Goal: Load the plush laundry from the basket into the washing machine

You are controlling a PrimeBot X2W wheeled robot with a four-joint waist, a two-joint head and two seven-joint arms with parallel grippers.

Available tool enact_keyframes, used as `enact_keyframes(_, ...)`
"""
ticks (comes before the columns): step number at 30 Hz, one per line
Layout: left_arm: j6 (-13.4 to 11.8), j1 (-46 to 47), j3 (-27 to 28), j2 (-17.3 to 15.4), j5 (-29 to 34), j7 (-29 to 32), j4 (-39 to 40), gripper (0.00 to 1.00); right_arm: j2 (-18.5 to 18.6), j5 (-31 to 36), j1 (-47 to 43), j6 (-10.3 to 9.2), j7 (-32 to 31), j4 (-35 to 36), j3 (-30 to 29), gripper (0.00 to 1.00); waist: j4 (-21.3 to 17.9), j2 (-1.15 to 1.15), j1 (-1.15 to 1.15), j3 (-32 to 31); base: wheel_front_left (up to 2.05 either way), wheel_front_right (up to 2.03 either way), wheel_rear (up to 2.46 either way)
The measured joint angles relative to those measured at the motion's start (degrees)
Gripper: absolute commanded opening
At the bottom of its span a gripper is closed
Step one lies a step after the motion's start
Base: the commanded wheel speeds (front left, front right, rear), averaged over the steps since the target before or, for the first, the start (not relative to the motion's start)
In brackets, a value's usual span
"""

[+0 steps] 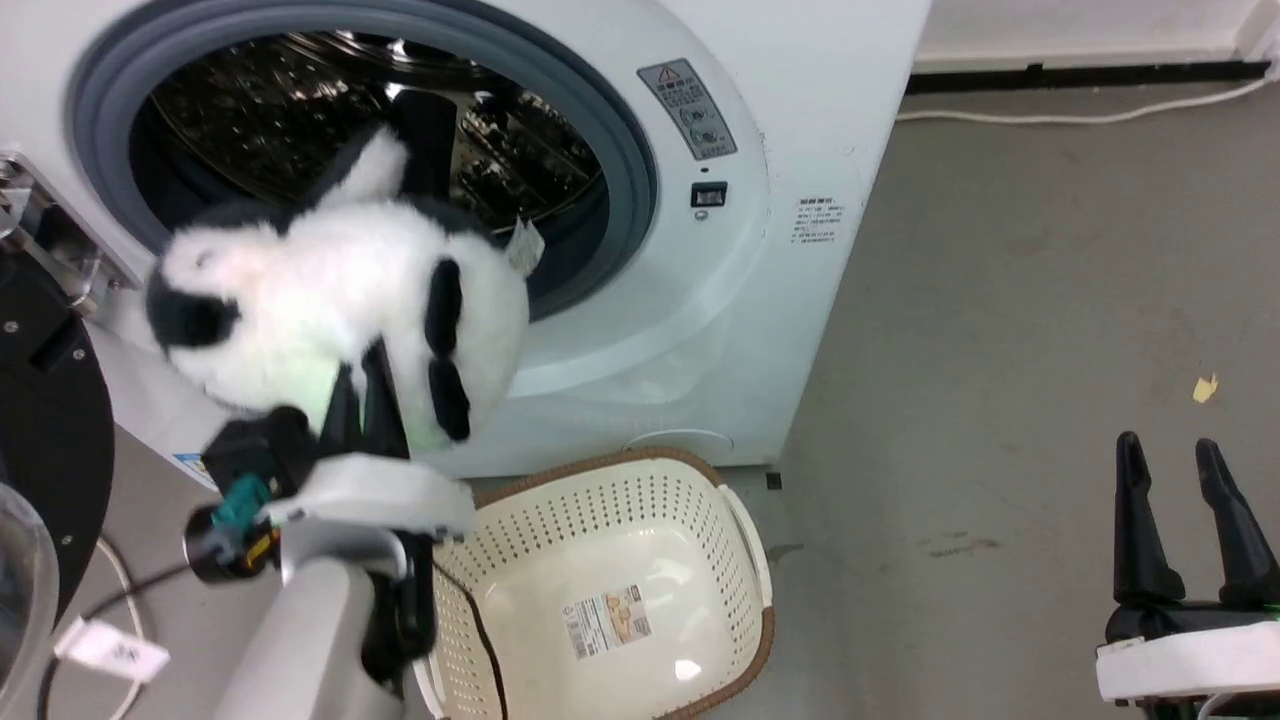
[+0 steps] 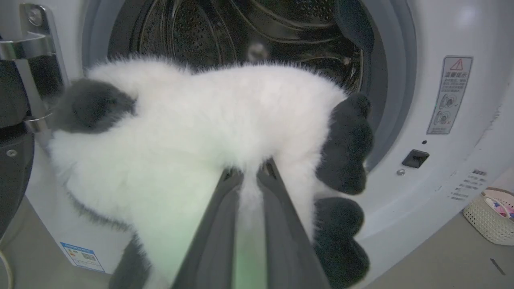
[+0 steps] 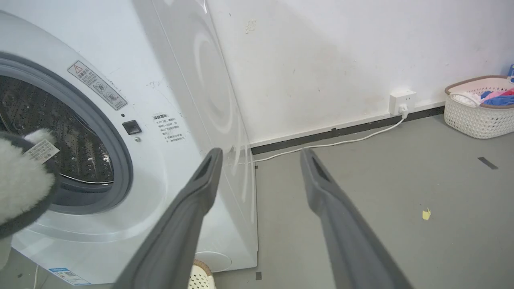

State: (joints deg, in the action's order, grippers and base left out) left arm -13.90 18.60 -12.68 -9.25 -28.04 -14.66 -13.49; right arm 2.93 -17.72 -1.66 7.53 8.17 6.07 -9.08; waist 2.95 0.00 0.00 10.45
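The plush laundry (image 1: 340, 290) hangs in the air right at the mouth of the washing machine (image 1: 800, 150), across the lower left of the round opening. It is a fluffy, rounded bundle of long white pile with black patches and stubby black limbs. A small white tag (image 1: 523, 247) sticks out on its right side. Our left claw (image 1: 362, 375) has it pinched from below. The two long dark fingers (image 2: 277, 208) stand nearly together, with a ridge of white fur squeezed between them and their tips sunk into the pile.

Behind the toy we see the shiny perforated steel drum (image 1: 300, 110), ringed by a smooth grey gasket (image 1: 625, 150). A warning sticker (image 1: 688, 108) sits on the glossy white front, and the black-rimmed door (image 1: 50, 420) stands swung out at the left.

Below, on the floor (image 1: 1000, 350), the basket (image 1: 620, 457) sits just before the machine. It is cream perforated plastic, rounded-rectangular with a brown woven-look rim, and a label sticker (image 1: 607, 620) shows on its bare bottom.

Our right claw (image 1: 1167, 445) hovers well apart at the lower right, its tapered fingers spread wide and holding nothing. By the far wall stands another pale latticed basket (image 3: 478, 116) with coloured cloth in it.
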Motion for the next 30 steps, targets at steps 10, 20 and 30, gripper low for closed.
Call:
enact_keyframes(10, 2.47, 13.96, 5.2, 0.91, 3.01, 0.0, -7.73, 0.0, -0.01, 0.2, 3.62, 0.0, -0.58, 2.47, 0.15, 1.0, -1.3, 0.0, 0.0, 6.99, 0.0, 0.0, 0.0)
enact_keyframes(20, 3.91, 29.28, 11.82, 0.08, 5.98, 0.0, -13.6, 0.0, -0.02, 0.52, 7.17, 0.0, -0.91, 4.36, -0.13, 1.0, -4.21, 0.0, 0.01, 18.59, 0.0, 0.0, 0.0)
enact_keyframes(30, 4.01, 41.16, 13.94, -2.82, 7.99, 0.0, -16.49, 0.0, -0.02, 0.11, 8.65, 0.0, 0.27, 4.82, -0.33, 1.0, -7.36, 0.0, 0.01, 27.24, 0.0, 0.0, 0.0)
